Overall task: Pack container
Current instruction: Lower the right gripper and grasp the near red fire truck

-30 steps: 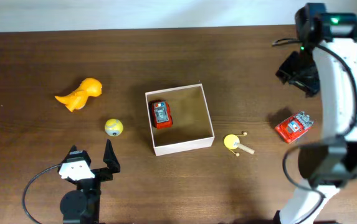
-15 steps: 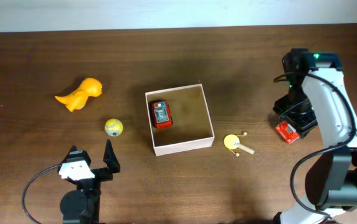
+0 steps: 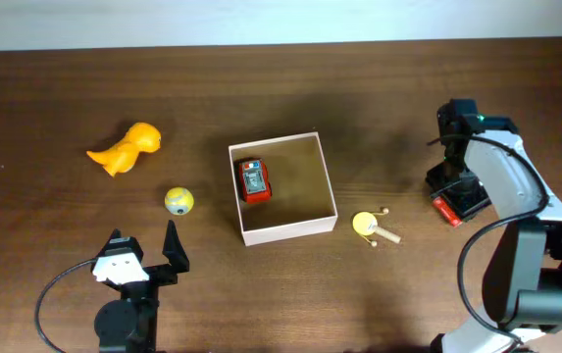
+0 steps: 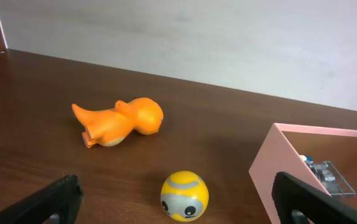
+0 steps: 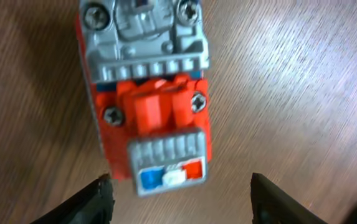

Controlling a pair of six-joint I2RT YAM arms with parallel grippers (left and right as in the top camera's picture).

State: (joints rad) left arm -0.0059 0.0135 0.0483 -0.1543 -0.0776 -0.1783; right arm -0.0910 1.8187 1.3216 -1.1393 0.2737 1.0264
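**Overhead view: box sits mid-table, right claw parked over a red truck**

The container (image 3: 305, 175) is pretty much dead centre on the brown table (image 3: 45, 98), open side up, with white walls and a tan floor. It's turned a little, so it isn't square to the table edge. One small red car (image 3: 253, 180) lies inside, up against the wall on the left arm's side. The rest of the floor is bare cardboard.

Just outside the corner nearest the right arm there's a little yellow toy with a wooden stick (image 3: 371, 226), close to the box but not touching it. On the other side, a yellow ball with a face (image 3: 178, 201) sits near the box. An orange dinosaur (image 3: 126, 148) lies on its side further out, well apart from everything else.

Way over on the right side is a red and grey toy truck (image 5: 147, 87). The right gripper (image 5: 179, 198) is right above it and pointing down. In the right wrist view the two fingers (image 5: 94, 202) are spread wide to either side of the truck's bumper end, with a gap on both sides and nothing held.

The left gripper (image 3: 143, 240) is raised above the near edge of the table, jaws wide apart and empty, facing the ball and the dinosaur.
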